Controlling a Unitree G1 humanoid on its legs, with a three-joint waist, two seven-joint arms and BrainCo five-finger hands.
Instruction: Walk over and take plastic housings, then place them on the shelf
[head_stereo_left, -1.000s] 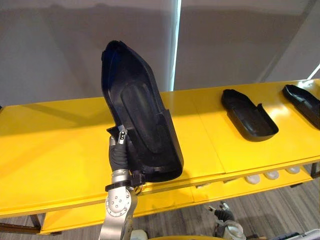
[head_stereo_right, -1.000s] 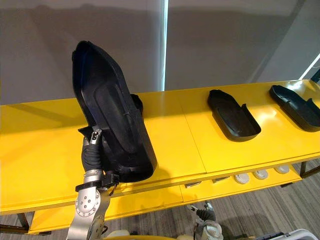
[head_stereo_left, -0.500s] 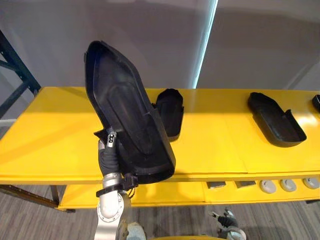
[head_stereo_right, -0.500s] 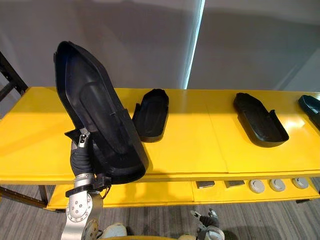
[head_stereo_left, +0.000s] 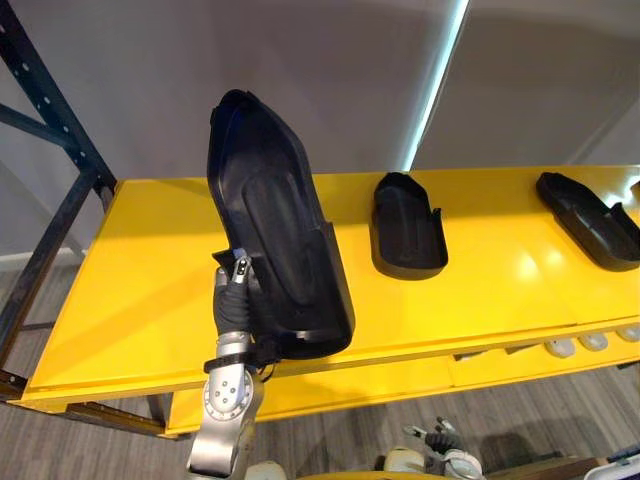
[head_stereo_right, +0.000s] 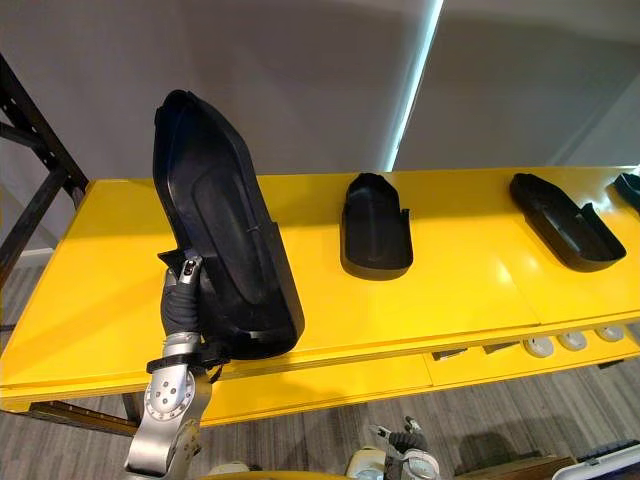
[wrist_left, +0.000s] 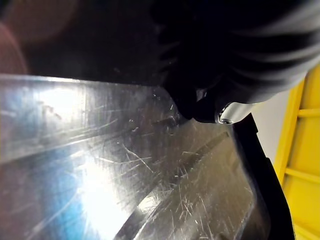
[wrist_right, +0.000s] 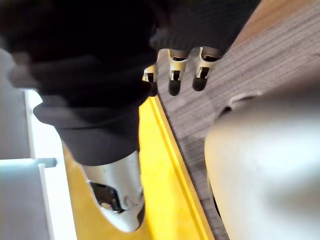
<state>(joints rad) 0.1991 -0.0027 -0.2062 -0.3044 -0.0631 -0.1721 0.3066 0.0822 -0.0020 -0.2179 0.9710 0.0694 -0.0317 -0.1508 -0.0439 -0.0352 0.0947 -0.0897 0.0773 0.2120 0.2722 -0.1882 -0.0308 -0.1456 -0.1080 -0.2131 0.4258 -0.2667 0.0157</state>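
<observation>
We hold a black plastic housing (head_stereo_left: 275, 230) upright over the yellow worktop's (head_stereo_left: 130, 270) front edge.
Our left hand (head_stereo_left: 233, 300) has its fingers (head_stereo_left: 240, 268) clamped on the housing's lower end. A second housing (head_stereo_left: 405, 225) and a third housing (head_stereo_left: 590, 205) lie flat on the worktop. Our right hand (wrist_right: 174, 80) hangs clear of the worktop, fingers loosely apart and empty.

The middle housing (head_stereo_left: 407, 225) lies on the table (head_stereo_left: 140, 270) between raised housing (head_stereo_left: 275, 250) and rightmost housing (head_stereo_left: 590, 205).
</observation>
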